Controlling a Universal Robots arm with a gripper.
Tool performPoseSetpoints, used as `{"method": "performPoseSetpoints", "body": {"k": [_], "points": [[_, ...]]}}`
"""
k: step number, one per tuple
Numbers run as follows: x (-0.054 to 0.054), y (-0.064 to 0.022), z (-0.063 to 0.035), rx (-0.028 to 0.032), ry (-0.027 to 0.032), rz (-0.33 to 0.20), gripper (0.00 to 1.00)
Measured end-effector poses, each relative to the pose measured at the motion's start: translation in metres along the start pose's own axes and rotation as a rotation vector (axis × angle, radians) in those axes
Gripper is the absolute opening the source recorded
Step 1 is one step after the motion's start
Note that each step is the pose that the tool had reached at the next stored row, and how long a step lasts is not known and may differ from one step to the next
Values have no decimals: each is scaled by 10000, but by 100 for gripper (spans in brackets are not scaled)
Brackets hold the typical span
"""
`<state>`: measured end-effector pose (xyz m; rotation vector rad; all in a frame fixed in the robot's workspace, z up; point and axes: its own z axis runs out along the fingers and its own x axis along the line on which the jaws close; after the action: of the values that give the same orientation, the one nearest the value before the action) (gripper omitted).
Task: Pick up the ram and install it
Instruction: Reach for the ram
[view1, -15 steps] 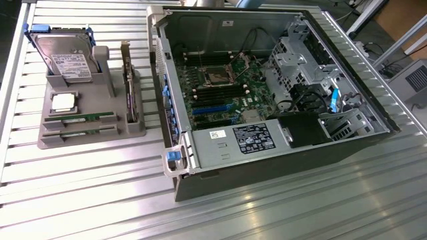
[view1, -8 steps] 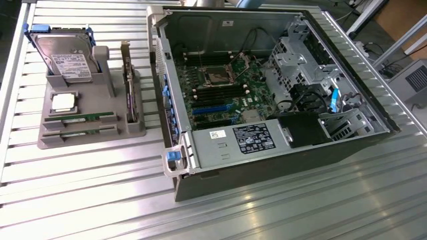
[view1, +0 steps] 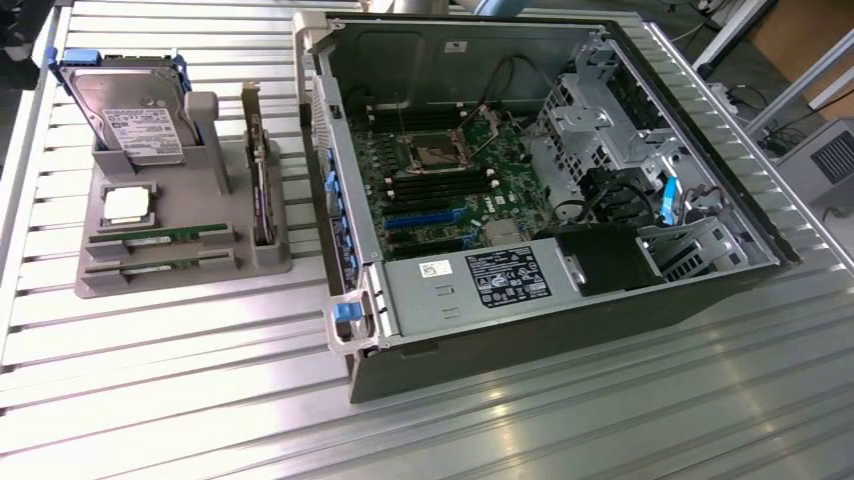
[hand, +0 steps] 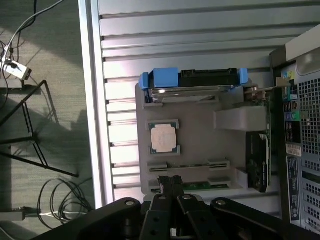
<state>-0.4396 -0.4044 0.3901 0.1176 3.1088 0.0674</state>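
Two rams lie in slots at the front of the grey holder: one ram behind, the other ram nearer the edge. In the wrist view my gripper hangs above the holder with its black fingers pressed together and nothing between them. Its tips are over one end of the outer ram, well above it and not touching it. The inner ram lies just beyond. The open computer case shows the motherboard's memory slots.
The holder also carries a hard drive in a blue bracket, a square silver processor and an expansion card standing on edge beside the case. The ribbed metal table ends close to the holder; cables lie on the floor.
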Motion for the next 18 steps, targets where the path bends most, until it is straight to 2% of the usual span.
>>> {"method": "performPoseSetpoints", "body": {"k": [3, 8, 11, 18], "points": [[-88, -47, 3, 0, 24, 1, 11], [-262, -203, 9, 5, 81, 2, 11], [-367, -259, 20, 8, 105, 4, 11], [-660, -263, 48, 13, 176, 7, 11]]}}
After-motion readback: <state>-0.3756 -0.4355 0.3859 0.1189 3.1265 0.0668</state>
